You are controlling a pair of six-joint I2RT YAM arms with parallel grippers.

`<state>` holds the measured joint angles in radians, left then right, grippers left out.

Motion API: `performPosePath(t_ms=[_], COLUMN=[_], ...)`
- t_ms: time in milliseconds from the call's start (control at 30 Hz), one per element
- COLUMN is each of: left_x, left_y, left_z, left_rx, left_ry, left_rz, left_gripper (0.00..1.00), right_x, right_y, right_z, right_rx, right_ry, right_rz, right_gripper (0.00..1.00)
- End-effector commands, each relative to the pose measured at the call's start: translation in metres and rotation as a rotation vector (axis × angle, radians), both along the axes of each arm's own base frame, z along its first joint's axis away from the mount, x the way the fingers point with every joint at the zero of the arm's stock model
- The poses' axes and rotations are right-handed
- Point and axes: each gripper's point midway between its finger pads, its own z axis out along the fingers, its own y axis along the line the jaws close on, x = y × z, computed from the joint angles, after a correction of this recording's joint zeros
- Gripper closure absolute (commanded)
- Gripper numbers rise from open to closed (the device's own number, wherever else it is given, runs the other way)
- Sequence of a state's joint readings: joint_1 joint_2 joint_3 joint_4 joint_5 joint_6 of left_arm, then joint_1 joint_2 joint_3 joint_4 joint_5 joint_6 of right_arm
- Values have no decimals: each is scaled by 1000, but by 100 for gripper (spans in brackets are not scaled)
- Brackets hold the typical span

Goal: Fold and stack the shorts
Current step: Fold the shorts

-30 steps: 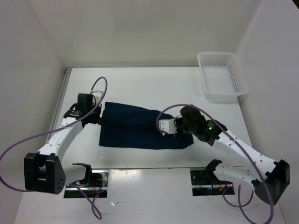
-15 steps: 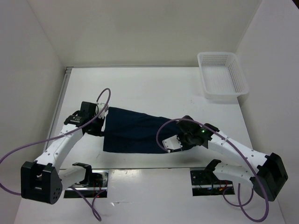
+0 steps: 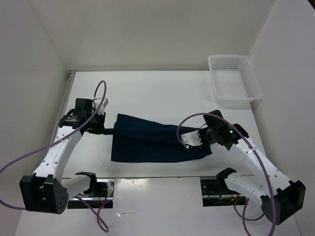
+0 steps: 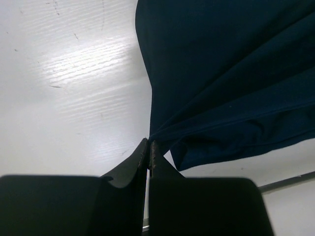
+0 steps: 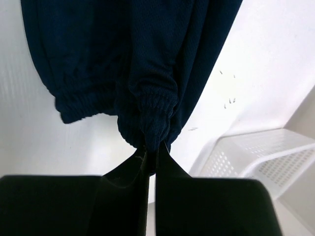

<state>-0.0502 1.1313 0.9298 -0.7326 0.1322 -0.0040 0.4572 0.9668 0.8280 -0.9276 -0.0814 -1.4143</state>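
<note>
The left claw (image 4: 148,143) is pinched tight on a thin corner of the shorts (image 4: 231,73), the dark navy cloth fanning away from its tips in taut creases. The right claw (image 5: 150,147) is likewise clamped shut, gripping a gathered, ribbed band at the edge of the shorts (image 5: 123,49), which bunches into a small knot just ahead of its tips. From above, the shorts (image 3: 147,142) stretch between the two, their long axis running across the counter (image 3: 157,93) from the left claw (image 3: 110,131) to the right claw (image 3: 188,140). The pinched corner points at the left claw and the ribbed band end at the right one. The middle of the cloth is drawn into a straight fold from one grip to the other, and the wider near part spreads flat on the counter toward the arm bases. A little cloth reaches on past the right claw. The white mesh basket (image 3: 231,101) sits well apart, beyond and outward of the right claw, at the far corner of the counter. It shows in the right wrist view as perforated white walls (image 5: 256,152), and the shorts lie wholly outside it.
</note>
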Motion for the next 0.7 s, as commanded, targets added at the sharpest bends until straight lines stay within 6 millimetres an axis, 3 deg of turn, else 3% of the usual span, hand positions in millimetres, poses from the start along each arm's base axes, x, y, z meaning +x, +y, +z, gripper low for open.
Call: performPosePath(t_ms=[0, 133, 367, 433, 567, 600, 633, 667], left_x=[-32, -68, -87, -95, -102, -102, -102, -102], left_y=[-14, -24, -20, -19, -17, -17, -17, -17], left_z=[0, -19, -40, -49, -55, -55, -55, -54], left_rx=[-30, -20, 52, 72, 89, 89, 89, 88], left_ry=[25, 129, 199, 226, 246, 246, 246, 237], left_rz=[-63, -127, -154, -170, -174, -174, -174, -174], left_gripper=[100, 96, 85, 79, 57, 50, 47, 46], right_x=[-27, -45, -56, -58, -59, -58, -57, -56], right_y=[-15, -27, -34, -33, -35, -33, -30, -26], right_z=[-3, -21, -36, -33, -32, -30, -24, -18], right_rx=[-81, -162, -230, -246, -254, -238, -220, -197], right_ry=[38, 109, 91, 46, -21, -39, -59, -79], right_rz=[113, 197, 290, 326, 347, 349, 351, 355], right_gripper=[100, 100, 97, 79, 45, 7, 0, 0])
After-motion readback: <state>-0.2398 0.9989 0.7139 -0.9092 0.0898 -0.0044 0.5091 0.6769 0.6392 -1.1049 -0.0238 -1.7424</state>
